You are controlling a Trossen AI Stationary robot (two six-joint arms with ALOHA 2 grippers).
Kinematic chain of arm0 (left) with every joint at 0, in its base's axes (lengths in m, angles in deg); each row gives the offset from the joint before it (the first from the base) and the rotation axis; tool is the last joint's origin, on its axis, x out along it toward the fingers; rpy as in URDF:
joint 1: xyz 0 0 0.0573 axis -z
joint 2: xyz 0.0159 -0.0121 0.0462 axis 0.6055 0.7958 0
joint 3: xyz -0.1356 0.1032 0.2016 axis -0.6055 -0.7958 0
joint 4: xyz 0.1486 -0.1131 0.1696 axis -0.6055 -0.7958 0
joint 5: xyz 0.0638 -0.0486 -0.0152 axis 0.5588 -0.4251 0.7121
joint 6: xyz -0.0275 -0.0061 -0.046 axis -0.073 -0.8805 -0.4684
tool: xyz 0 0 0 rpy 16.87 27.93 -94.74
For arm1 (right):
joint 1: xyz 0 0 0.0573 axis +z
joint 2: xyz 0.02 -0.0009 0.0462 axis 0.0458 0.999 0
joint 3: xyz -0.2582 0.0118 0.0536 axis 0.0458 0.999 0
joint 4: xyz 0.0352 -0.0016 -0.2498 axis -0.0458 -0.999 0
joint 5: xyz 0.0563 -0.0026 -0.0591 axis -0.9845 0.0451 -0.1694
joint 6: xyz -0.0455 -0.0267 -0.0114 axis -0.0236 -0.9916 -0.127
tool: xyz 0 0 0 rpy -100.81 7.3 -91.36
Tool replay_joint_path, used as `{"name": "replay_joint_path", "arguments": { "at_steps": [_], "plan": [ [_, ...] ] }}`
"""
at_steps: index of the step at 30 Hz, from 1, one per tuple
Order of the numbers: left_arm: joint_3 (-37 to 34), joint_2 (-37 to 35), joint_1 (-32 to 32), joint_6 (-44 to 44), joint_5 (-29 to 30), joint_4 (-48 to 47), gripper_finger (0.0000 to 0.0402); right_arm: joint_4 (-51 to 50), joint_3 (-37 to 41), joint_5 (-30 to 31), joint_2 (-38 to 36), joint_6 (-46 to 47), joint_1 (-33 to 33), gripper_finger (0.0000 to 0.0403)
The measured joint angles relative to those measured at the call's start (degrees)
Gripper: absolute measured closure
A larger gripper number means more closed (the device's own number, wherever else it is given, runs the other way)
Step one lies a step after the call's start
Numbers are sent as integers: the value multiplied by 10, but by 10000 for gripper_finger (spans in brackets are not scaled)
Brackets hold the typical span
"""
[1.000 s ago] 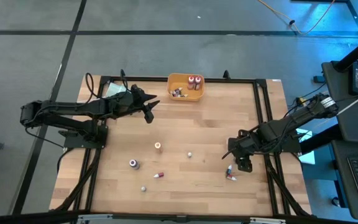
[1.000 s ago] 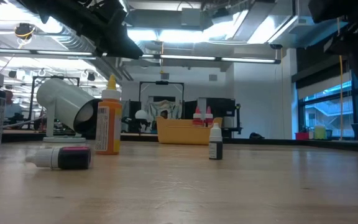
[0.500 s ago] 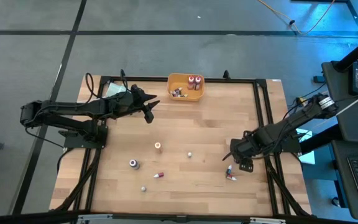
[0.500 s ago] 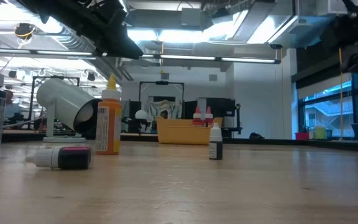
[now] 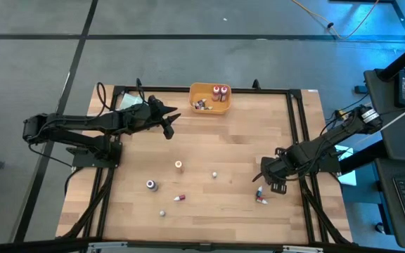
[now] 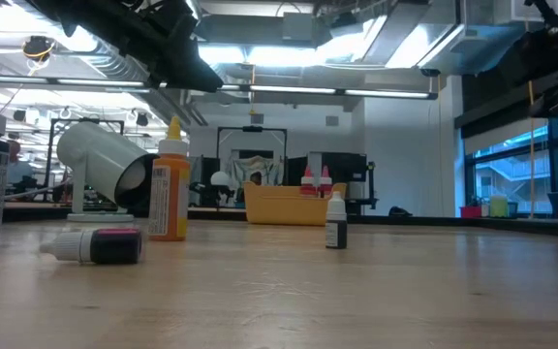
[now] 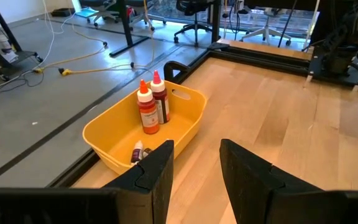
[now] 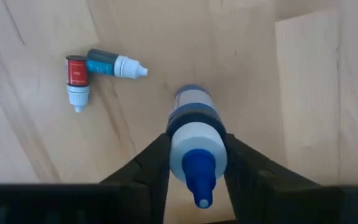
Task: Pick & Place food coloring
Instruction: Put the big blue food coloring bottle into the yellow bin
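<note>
My right gripper [image 8: 194,163] points down over the table's right part, shut on a dark blue food coloring bottle [image 8: 193,134] with a white, blue-tipped cap. In the high view the right gripper [image 5: 271,184] hides that bottle. Beside it lie a red bottle [image 8: 76,74] and a blue one [image 8: 110,64], both on their sides. More bottles are spread over the middle of the table: an orange-capped one [image 5: 179,165], a purple one [image 5: 151,185] and a red one [image 5: 180,198]. My left gripper [image 7: 196,168] hovers open near the yellow bin [image 5: 210,99]. My right gripper pinches the dark blue bottle between its two fingers, on opposite sides of the body just below the cap [image 8: 174,149]. The fingers come from above, pointing down. The bottle stands upright, cap up; whether its base [image 8: 190,96] touches the table I cannot tell.
The yellow bin [image 7: 114,140] at the far edge holds two red bottles [image 7: 153,107] and some small ones. In the low view a white cylinder [image 6: 105,165] lies near an orange bottle [image 6: 168,194]. Bare wood lies between the right gripper and the bin.
My right gripper has sunk a little toward the table, over the bottles at the right. The left arm and the bottles on the table have kept still.
</note>
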Motion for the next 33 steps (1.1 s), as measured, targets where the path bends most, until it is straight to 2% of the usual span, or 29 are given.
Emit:
{"name": "replay_joint_path", "arguments": {
  "at_steps": [6, 9, 14, 20, 26, 31, 33],
  "plan": [
    [0, 0, 0, 0, 0, 0, 274, -21, -62, 13, 1, -14, -13, 280],
    [0, 0, 0, 0, 0, 0, 274, -65, -127, 57, 2, -40, -51, 280],
    [0, 0, 0, -1, 0, 0, 274, -124, -254, 133, 2, -124, -162, 280],
    [0, 0, 0, -16, 0, 1, 274, -123, -388, 165, 20, -282, -318, 280],
    [0, 0, 0, -31, -1, 1, 274, -123, -525, 162, 120, -414, -452, 280],
    [0, 0, 0, -47, -2, 1, 274, -132, -602, 78, 231, -514, -533, 280],
    [0, 0, 0, -47, -2, 1, 274, -133, -617, 79, 275, -539, -548, 280]
  ]
}}
